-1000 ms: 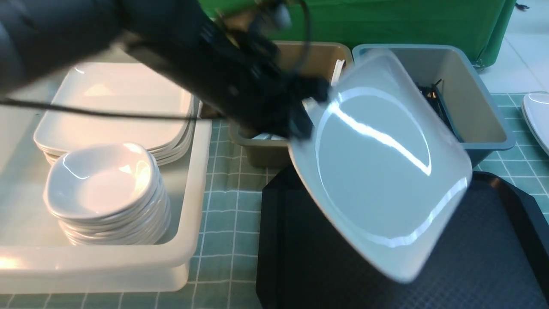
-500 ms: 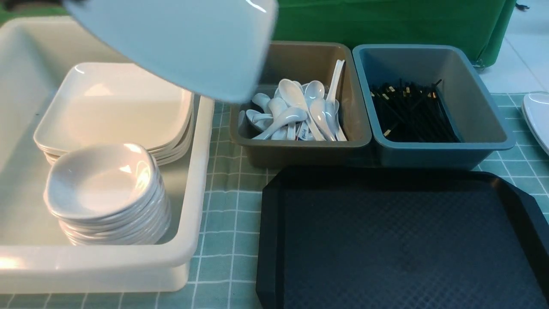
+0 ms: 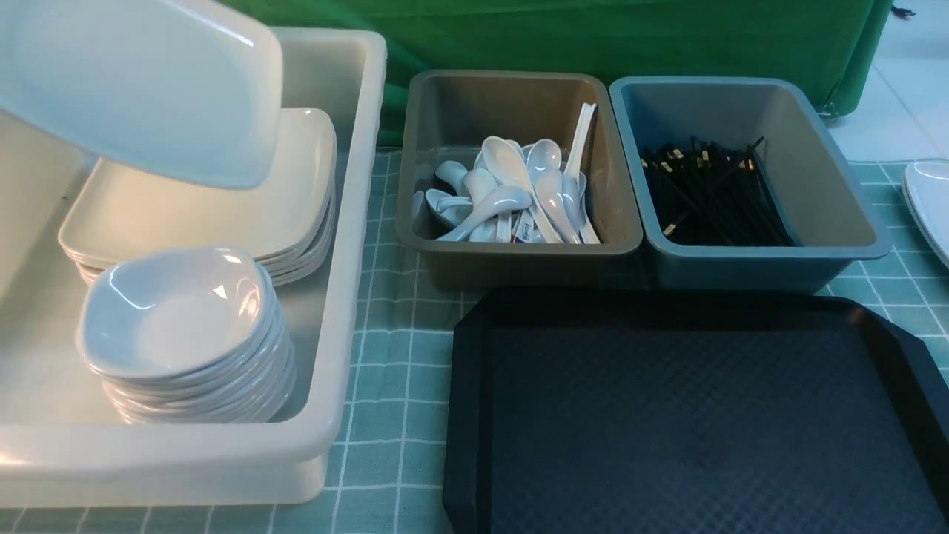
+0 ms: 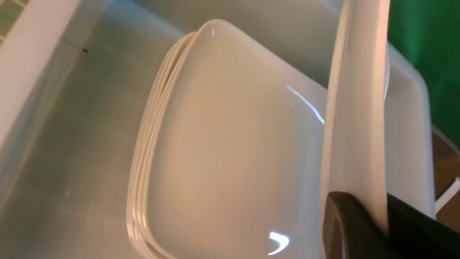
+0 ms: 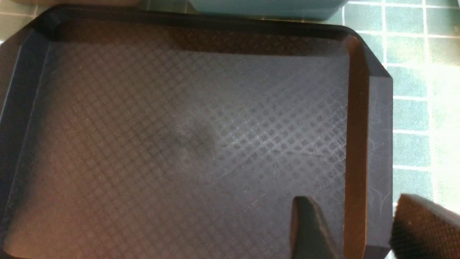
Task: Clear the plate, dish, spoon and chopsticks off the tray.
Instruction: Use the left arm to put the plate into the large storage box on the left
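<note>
My left gripper point(image 4: 363, 201) is shut on the rim of the large white square plate point(image 4: 359, 108). The plate hangs tilted at the far left point(image 3: 148, 89), above a stack of like plates point(image 3: 222, 215) in the white bin. The gripper itself is outside the front view. The black tray point(image 3: 689, 415) lies bare at the near right. My right gripper point(image 5: 352, 201) stands open over the tray's point(image 5: 179, 126) rim, holding nothing. A stack of small white dishes point(image 3: 178, 326) sits in the white bin. Several white spoons point(image 3: 511, 193) and black chopsticks point(image 3: 712, 193) lie in separate bins.
The big white bin point(image 3: 348, 222) fills the left. A grey-brown bin point(image 3: 623, 222) with the spoons and a blue-grey bin point(image 3: 852, 215) with the chopsticks stand side by side behind the tray. Another white plate's edge point(image 3: 930, 208) shows at the far right on the checked cloth.
The plate has travelled left and up from above the tray to over the white bin's plate stack. The left arm has left the front view, uncovering both small bins.
</note>
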{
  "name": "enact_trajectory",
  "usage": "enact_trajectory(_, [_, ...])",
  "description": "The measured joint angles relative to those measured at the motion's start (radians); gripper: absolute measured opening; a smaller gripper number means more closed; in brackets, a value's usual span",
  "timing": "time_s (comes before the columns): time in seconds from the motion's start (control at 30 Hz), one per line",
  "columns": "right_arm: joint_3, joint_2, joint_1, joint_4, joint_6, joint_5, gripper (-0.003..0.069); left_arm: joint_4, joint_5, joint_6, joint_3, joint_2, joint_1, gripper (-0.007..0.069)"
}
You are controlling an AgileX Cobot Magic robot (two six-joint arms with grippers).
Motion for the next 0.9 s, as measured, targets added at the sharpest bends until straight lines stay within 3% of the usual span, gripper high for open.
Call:
enact_trajectory(0.4, [0.000,0.000,0.000,0.000,0.003,0.000,0.0355,0.006,-0.059,0.072,0.000,0.119,-0.033,0.0026])
enact_trajectory(0.6, [0.000,0.000,0.000,0.001,0.006,0.000,0.0355,0.008,-0.075,0.189,-0.001,0.158,-0.033,0.0043])
enact_trajectory(0.9, [0.000,0.000,0.000,0.004,0.037,0.000,0.0355,0.064,-0.105,0.233,-0.001,0.219,-0.054,0.0304])
